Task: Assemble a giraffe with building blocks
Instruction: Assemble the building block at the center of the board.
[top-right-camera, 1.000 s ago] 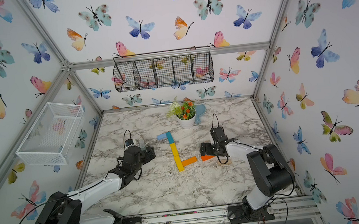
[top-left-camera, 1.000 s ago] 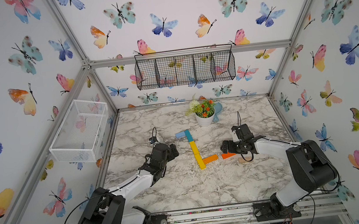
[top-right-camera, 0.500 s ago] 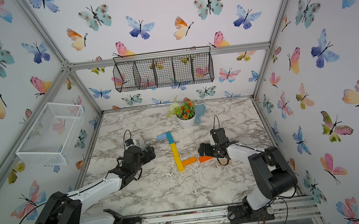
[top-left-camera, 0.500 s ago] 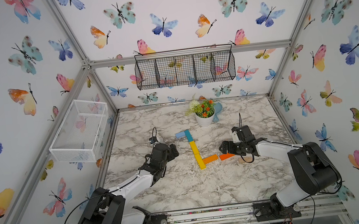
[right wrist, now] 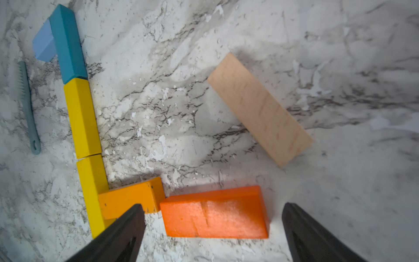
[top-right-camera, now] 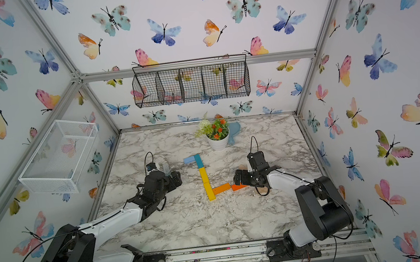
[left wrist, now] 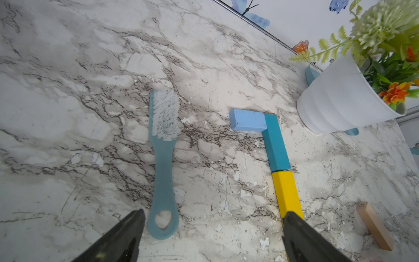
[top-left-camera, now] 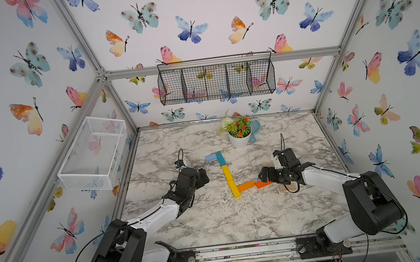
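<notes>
The near middle of the tabletop (top-left-camera: 213, 224) lies bare. Farther in, a line of blocks (top-left-camera: 227, 173) runs from near to far and turns right at its near end. A flower pot (top-left-camera: 240, 139) stands just beyond the line's far end, narrowing the way there. A brush (left wrist: 163, 163) lies left of the line and a wooden block (right wrist: 260, 108) right of it, with open marble between.

Orange bar (right wrist: 215, 213), grey-veined white marble tabletop (right wrist: 340, 56)
</notes>
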Available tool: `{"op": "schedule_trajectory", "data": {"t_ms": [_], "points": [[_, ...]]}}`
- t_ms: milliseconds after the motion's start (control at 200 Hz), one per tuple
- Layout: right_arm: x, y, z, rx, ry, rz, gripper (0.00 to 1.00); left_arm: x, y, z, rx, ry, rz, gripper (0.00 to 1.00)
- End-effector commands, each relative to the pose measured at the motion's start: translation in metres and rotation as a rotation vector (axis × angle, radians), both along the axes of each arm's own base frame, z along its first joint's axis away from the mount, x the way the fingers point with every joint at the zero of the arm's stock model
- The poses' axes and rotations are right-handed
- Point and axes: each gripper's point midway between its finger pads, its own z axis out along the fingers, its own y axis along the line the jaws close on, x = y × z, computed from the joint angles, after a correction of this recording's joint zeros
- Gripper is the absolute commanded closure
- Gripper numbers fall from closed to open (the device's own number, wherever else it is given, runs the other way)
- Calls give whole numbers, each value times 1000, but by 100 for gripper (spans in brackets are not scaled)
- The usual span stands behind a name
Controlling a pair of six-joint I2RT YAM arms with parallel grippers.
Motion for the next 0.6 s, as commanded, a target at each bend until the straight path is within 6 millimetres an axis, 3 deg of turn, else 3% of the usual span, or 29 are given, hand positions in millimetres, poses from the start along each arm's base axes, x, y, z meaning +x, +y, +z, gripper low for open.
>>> {"op": "schedule_trajectory", "data": {"t_ms": [0,370,596], "points": [[-7,-4,11,-49,2,48,0,5,-4,14,-9,-35,-15,2],[-52,49,21,234,59,247,0,5,-6,10,-7,-28,-19,2],[-58,54,6,247,99,262,0,6,-8,7,-5,-21,-31,2]]}}
